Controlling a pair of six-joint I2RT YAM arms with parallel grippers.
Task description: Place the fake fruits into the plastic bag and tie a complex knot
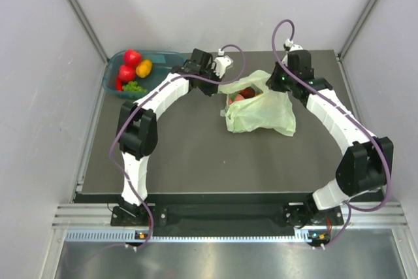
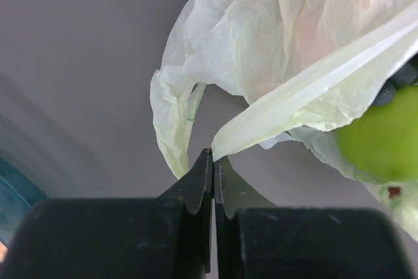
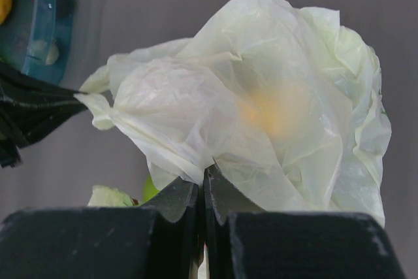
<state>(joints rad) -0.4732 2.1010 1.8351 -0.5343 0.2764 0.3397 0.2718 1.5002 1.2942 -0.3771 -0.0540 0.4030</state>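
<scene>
The thin, crinkly, pale-green plastic bag sits on the flat dark grey table top, a bit right of the middle in the top view. You can see through its skin a little. It is soft and lumpy and full of folds. Its mouth is pulled open toward the top of the frame.

Inside the mouth lie shiny red and pink fake fruits. In the left wrist view a smooth round green fruit shows at the right edge, under the bag's film. In the right wrist view a soft orange glow shines through the bag's wall.

The left gripper has black pointed jaws. They are pressed together, and a flat pale strip of the bag is pinched at their tips. The strip runs up to the right and is pulled tight.

The right gripper has its black jaws squeezed together too. They nip a fold at the upper rim of the bag.

In the upper left of the top view stands a teal see-through plastic basket with rounded corners. It holds two glossy red fruits, one orange-yellow fruit and a bumpy green leafy piece.
</scene>
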